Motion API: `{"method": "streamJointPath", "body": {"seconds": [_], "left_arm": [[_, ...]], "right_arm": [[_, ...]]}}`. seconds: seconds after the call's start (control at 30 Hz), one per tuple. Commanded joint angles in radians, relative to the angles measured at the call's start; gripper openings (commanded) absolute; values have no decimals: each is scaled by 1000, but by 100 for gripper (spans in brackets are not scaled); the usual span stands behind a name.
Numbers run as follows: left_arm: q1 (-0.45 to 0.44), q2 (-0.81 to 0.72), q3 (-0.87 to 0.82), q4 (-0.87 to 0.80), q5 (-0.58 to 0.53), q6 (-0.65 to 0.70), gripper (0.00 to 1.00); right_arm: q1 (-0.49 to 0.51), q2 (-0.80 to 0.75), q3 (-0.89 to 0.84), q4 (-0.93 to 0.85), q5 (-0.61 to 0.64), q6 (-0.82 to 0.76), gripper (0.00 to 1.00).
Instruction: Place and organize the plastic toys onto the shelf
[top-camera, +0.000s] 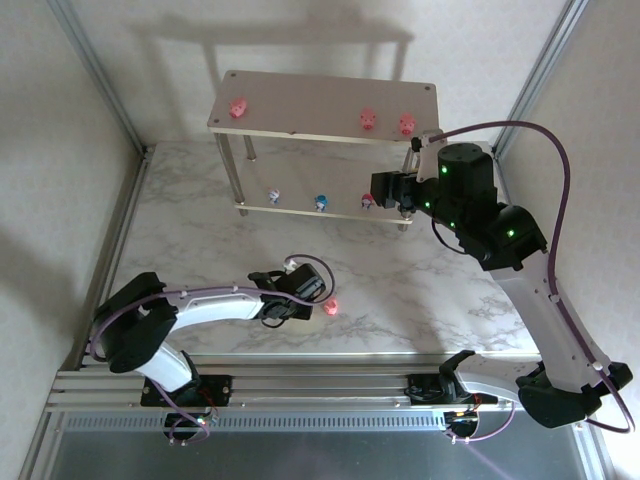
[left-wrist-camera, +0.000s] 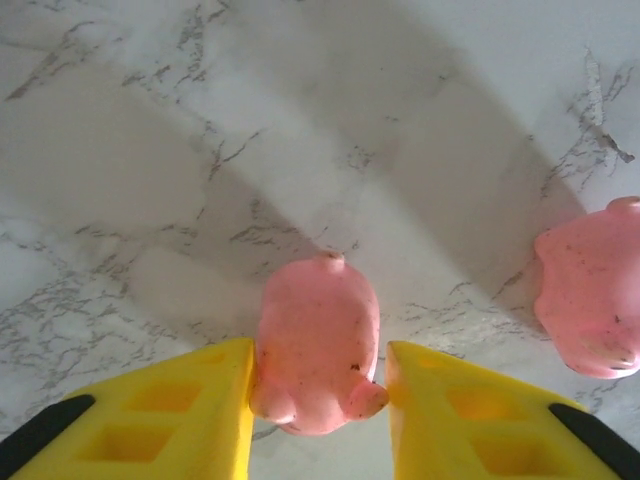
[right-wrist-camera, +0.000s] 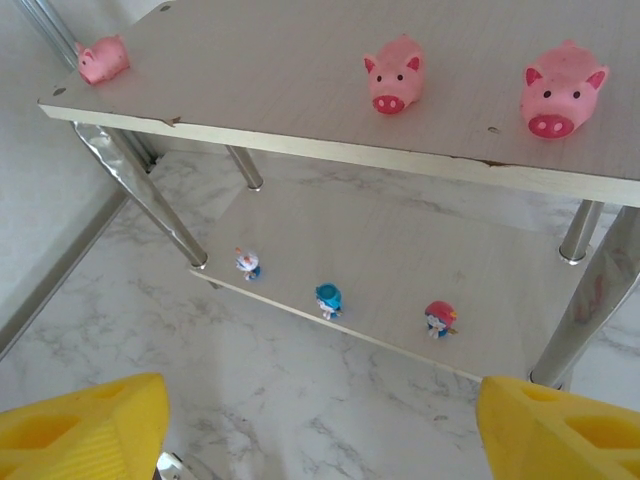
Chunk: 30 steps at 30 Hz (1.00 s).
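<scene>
My left gripper (left-wrist-camera: 320, 375) is low over the marble table, its yellow fingers (left-wrist-camera: 215, 400) pressed against both sides of a pink pig toy (left-wrist-camera: 318, 330) that lies on the table. A second pink pig (left-wrist-camera: 590, 290) (top-camera: 331, 308) lies just to its right, also seen by the gripper. The shelf (top-camera: 300, 95) stands at the back with three pink pigs (right-wrist-camera: 393, 73) on its top board and three small figurines (right-wrist-camera: 328, 298) in a row on its lower board. My right gripper (right-wrist-camera: 320, 440) hovers open in front of the shelf's right end (top-camera: 385, 188), holding nothing.
Thin silver shelf legs (right-wrist-camera: 150, 195) stand close to the right gripper. Metal frame rails (top-camera: 110, 240) run along the table's left side and near edge. Bare marble (top-camera: 420, 290) lies between the two arms.
</scene>
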Motion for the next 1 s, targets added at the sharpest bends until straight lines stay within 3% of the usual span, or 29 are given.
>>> {"method": "streamJointPath", "body": {"seconds": [0.0, 0.17, 0.27, 0.4, 0.63, 0.77, 0.97], "left_arm": [[2, 24, 12, -43, -5, 25, 33], [7, 20, -6, -35, 27, 41, 19], [8, -2, -7, -37, 12, 52, 5], [55, -85, 70, -96, -11, 88, 4], [255, -163, 580, -256, 0, 323, 6], [379, -70, 926, -305, 24, 467, 8], [509, 137, 1333, -368, 91, 553, 9]], "right_arm": [[6, -15, -12, 24, 15, -14, 82], [6, -16, -16, 26, 19, -13, 82], [6, -18, -20, 32, 25, -11, 82], [6, -19, -18, 35, 34, -11, 82], [6, 30, 12, 33, 14, -14, 81], [7, 59, 26, 49, -2, -8, 80], [7, 90, 66, 58, -13, -12, 80]]}}
